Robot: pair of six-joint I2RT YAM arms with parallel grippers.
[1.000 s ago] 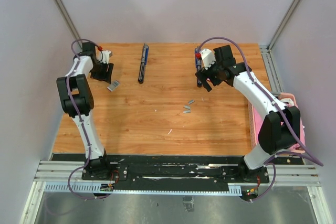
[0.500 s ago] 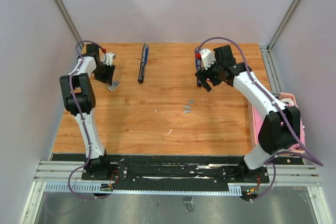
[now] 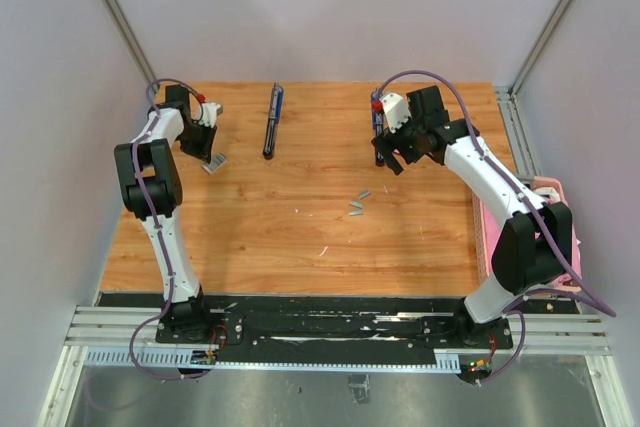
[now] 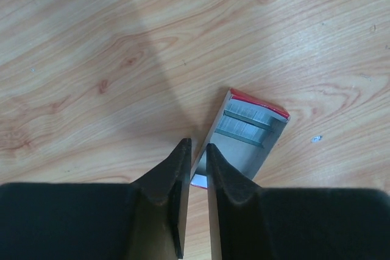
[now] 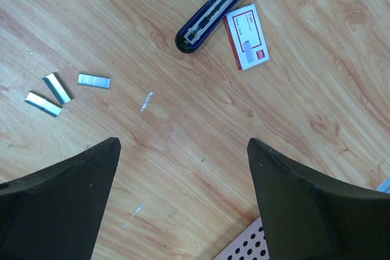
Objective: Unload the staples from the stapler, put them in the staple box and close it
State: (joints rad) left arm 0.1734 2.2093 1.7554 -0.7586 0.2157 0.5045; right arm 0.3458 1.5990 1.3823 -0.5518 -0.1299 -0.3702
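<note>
Staples (image 5: pixel 94 81) are seen as three short silvery-grey strips, with one tiny sliver (image 5: pixel 147 100) just beside them. They are laid flat on the wooden surface (image 5: pixel 201 150), near its middle in the top view. They are well apart from the stapler (image 5: pixel 222 4), a long dark blue thing laid beside a small white box (image 5: pixel 246 44) with red print.

The right pincer (image 5: pixel 183 144) is held wide open over bare wood, and nothing is held in it. The left pincer (image 4: pixel 196 147) is almost closed, with only a thin gap left. The side wall of an open box can be seen in that gap. The pincer's tips are set just by the edge of that box (image 4: pixel 256 144), which has grey strips inside.

Since a second ago, the left arm has been shifted a little to the right, closer to the open box. The right arm and the staples have not been moved.

Bare wood is left all around the staples, and the edges of the surface are well apart from them. A pink thing with holes (image 5: pixel 244 248) is seen at the right edge.
</note>
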